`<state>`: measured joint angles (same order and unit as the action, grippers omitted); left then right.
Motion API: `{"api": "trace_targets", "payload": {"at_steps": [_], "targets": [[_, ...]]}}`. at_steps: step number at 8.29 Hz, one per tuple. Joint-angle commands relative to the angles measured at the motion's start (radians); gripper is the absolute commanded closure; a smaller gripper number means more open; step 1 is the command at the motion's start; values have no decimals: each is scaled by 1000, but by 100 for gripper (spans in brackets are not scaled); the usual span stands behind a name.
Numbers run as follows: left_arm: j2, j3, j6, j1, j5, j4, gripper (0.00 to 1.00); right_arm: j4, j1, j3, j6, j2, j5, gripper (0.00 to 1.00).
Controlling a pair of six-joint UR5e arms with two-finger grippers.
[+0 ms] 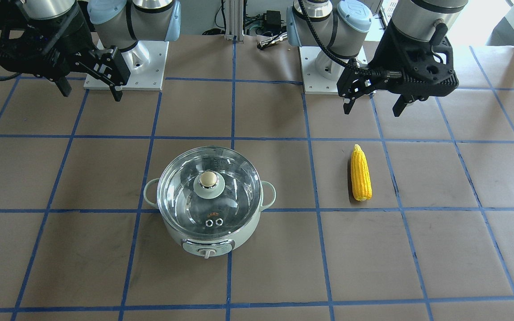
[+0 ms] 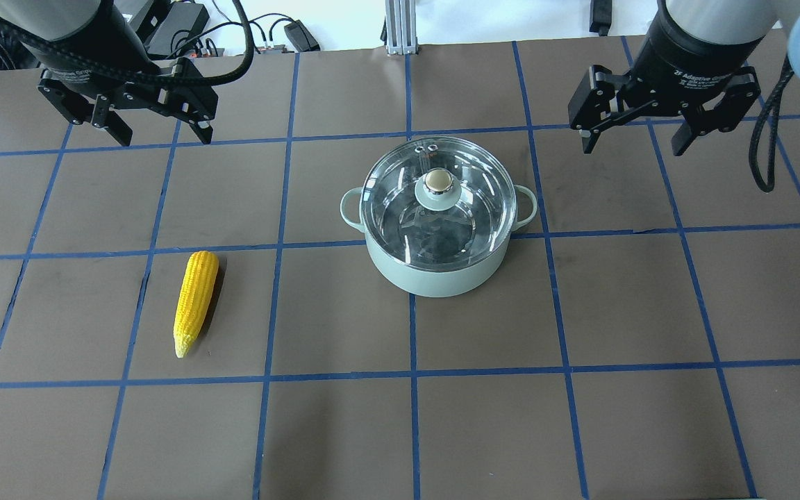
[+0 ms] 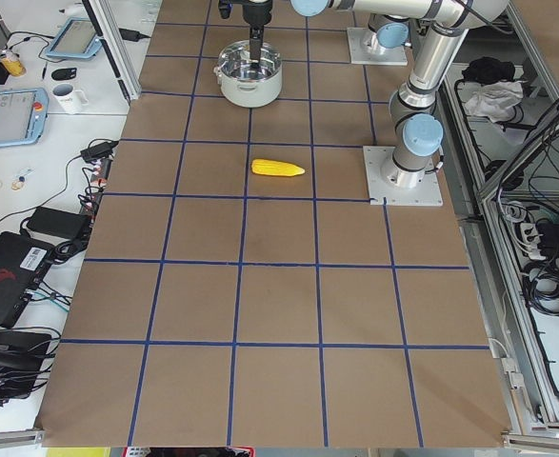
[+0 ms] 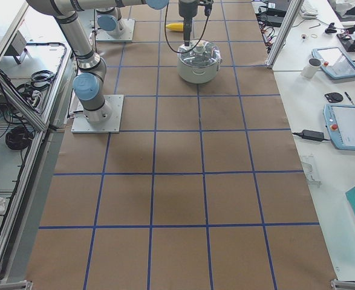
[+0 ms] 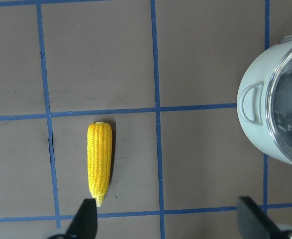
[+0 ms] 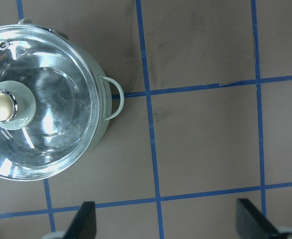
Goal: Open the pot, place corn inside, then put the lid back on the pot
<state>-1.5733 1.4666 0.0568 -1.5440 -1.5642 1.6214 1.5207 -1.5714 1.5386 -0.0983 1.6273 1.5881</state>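
Note:
The pale mint-green pot [image 1: 243,236] stands mid-table with its clear glass lid [image 1: 208,185] seated on it, beige knob up. They also show in the overhead view, pot [image 2: 435,278] and lid [image 2: 438,191]. The yellow corn [image 1: 360,174] lies flat on the table, apart from the pot, on my left side [image 2: 195,300]. My left gripper [image 2: 164,135] is open and empty, hovering above the table behind the corn [image 5: 99,162]. My right gripper [image 2: 634,146] is open and empty, hovering to the right of the pot; its wrist view shows the lid [image 6: 41,99].
The brown table is marked with a blue tape grid. The two arm base plates [image 1: 125,67] [image 1: 328,76] sit at the robot's edge. Benches with tablets and a mug [image 4: 313,67] flank the far side.

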Motion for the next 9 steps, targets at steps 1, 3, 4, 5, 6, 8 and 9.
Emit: {"api": "trace_targets", "payload": {"at_steps": [1,3,4,5,6,8,9], "targets": [[-11,9,9,1,1,0,0,4,-1,0,20,-9,0,0],[-34,5,34,22,4,-8,0,24,-1,6,5,-35,-3,0],[-51,14,64,54,3,-52,0,124,-13,3,-12,-94,-2,0],[-59,21,110,89,7,-60,0,189,-65,-8,-83,-157,-14,0],[-62,71,164,132,9,-74,1,310,-147,-20,-177,-244,-13,0],[-92,254,245,182,3,-336,1,427,-280,-67,-366,-393,-2,0],[-131,340,256,199,4,-460,0,446,-327,-60,-400,-418,22,0]]}}
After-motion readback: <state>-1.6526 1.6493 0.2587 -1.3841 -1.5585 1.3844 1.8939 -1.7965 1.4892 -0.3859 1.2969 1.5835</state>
